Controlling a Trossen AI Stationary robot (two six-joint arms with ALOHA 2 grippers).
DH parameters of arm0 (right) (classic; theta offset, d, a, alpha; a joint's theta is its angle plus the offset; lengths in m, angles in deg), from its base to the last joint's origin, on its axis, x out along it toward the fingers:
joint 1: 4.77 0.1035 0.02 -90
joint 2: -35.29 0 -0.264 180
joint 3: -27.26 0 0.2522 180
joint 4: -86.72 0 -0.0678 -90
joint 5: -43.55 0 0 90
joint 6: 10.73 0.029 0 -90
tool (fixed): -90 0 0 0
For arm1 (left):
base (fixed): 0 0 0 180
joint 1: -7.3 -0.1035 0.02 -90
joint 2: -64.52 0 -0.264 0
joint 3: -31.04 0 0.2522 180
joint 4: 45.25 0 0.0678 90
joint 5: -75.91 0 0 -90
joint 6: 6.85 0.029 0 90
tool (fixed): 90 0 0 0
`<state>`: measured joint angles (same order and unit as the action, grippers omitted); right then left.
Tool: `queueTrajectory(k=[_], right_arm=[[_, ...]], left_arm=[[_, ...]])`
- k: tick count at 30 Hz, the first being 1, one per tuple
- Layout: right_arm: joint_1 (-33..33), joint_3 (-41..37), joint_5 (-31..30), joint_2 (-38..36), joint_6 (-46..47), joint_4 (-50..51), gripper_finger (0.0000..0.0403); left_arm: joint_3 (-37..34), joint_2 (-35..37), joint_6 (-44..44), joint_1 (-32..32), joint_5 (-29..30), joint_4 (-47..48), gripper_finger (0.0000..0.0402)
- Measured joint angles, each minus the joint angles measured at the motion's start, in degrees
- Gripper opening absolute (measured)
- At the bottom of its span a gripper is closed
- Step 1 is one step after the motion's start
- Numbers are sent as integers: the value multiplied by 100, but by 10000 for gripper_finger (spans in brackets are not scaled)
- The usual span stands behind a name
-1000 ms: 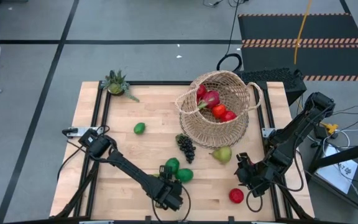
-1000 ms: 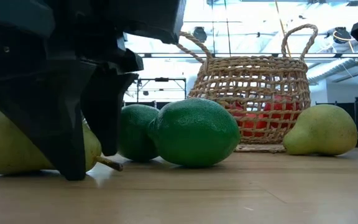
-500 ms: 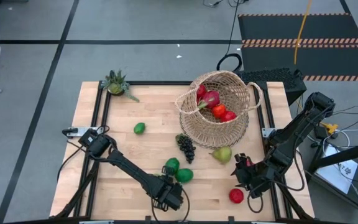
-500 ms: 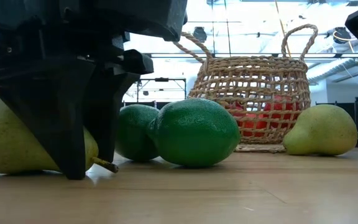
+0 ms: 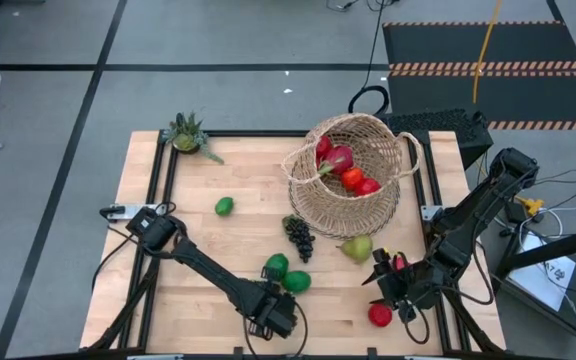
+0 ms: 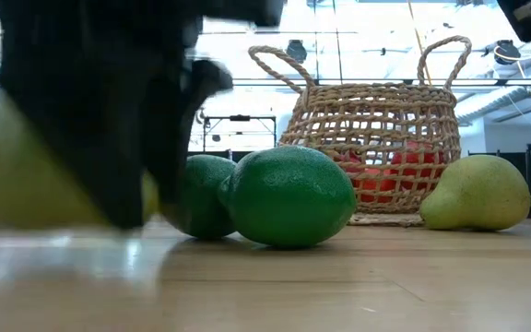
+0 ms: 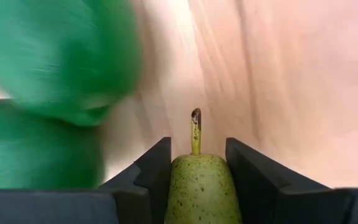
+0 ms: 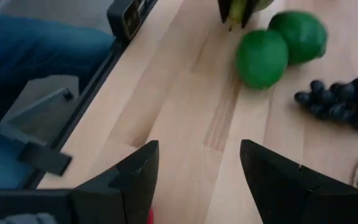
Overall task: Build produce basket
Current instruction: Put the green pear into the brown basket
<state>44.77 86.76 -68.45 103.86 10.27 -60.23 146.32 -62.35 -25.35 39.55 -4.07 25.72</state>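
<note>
Pinching a speckled yellow-green pear [image 7: 197, 186] between its two dark fingers [image 7: 148, 174], the left gripper [image 5: 271, 318] sits low at the near edge of the table, stem pointing out ahead of it. Just beyond it lie two green limes [image 5: 286, 274], touching each other.

The right gripper [image 5: 393, 283] hovers near the table's near right corner with its jaws spread and nothing between them — a red apple [image 5: 379, 315] lies just beside it on the wood.

The basket [image 5: 353, 170] stands toward the far right of the table, already holding a pink dragon fruit [image 5: 339, 157] and several red and orange pieces [image 5: 359, 181]. By my judgement the job is only partly done: outside the basket remain the gripped pear, the two limes, a bunch of dark grapes [image 5: 299, 236], a second pear [image 5: 357, 247] close to the basket's foot, a lone lime [image 5: 224, 206] well apart to the left, and the red apple.

The table [image 5: 198, 260] is pale wood in a dark frame, with a small spiky potted plant [image 5: 187, 134] at its far left corner. Around it — grey floor, black tape lines, a hazard-striped mat [image 5: 488, 60].
</note>
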Motion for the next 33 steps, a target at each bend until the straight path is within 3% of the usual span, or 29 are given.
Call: queueTrajectory(k=[10, 18, 24, 33], right_arm=[[-9, 0, -1215, 0, -564, -952, 219], [-233, 0, -1626, 0, -1786, -2183, 219], [-655, 0, -1725, 0, -2572, -2887, 219], [-1294, 0, -1639, 0, -3194, -3191, 219]], left_arm=[[37, 765, 37, -11, 327, -77, 140], [34, 1415, 483, -60, 1899, -486, 154], [35, 1794, 1586, -175, 2623, -1759, 155], [37, 1959, 3470, -519, 2608, -3804, 156]])
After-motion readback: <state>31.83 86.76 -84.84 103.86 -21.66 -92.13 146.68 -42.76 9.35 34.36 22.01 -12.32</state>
